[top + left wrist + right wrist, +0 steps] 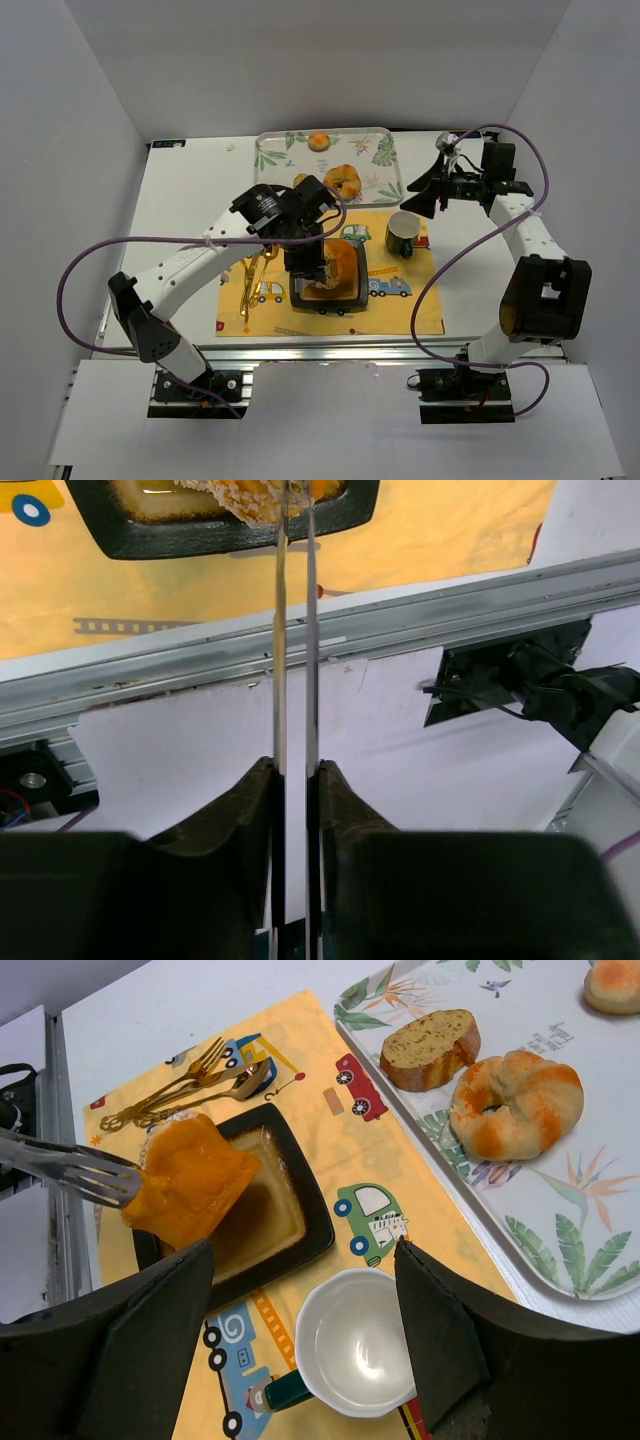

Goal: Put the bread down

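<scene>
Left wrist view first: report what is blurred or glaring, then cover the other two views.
Left wrist view: the left gripper is dark and blurred up close, while the tongs and bread are sharp. Right wrist view: the right gripper is soft-edged, the mug shows mild glare. Top external view: even light, faint shadows.

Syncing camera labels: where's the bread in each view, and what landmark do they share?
Top external: centre, bread over the black plate.
Left wrist: top edge, only its crumb side shows, at the tips of the tongs.
Right wrist: left of centre, tongs at its left.
Shared landmark: the black plate, in all three.
</scene>
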Robot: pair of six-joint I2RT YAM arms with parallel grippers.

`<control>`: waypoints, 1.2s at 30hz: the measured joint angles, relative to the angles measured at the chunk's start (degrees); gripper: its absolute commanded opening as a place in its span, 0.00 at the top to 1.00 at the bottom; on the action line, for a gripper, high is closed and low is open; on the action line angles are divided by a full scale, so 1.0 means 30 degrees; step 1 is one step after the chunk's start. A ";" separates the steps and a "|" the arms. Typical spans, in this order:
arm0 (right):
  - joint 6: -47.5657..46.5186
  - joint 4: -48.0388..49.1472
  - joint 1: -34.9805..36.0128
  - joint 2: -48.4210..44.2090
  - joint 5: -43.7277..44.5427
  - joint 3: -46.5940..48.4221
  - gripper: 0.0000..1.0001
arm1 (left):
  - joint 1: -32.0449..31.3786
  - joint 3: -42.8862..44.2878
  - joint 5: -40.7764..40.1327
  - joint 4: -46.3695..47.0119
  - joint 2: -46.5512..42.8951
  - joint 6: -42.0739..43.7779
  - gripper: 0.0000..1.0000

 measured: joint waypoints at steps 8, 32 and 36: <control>-0.0007 -0.0058 0.0000 0.0000 0.0007 0.0000 0.22 | -0.0022 -0.1209 -0.0189 0.0277 -0.0532 -0.0036 0.45; -0.0015 -0.0058 0.0000 0.0000 0.0000 0.0000 0.22 | -0.0007 -0.1559 -0.0335 0.0525 -0.2900 -0.1865 0.48; -0.0007 -0.0058 0.0000 0.0000 0.0000 0.0000 0.22 | -0.0007 -0.1559 -0.0313 0.0670 -0.3031 -0.1996 0.50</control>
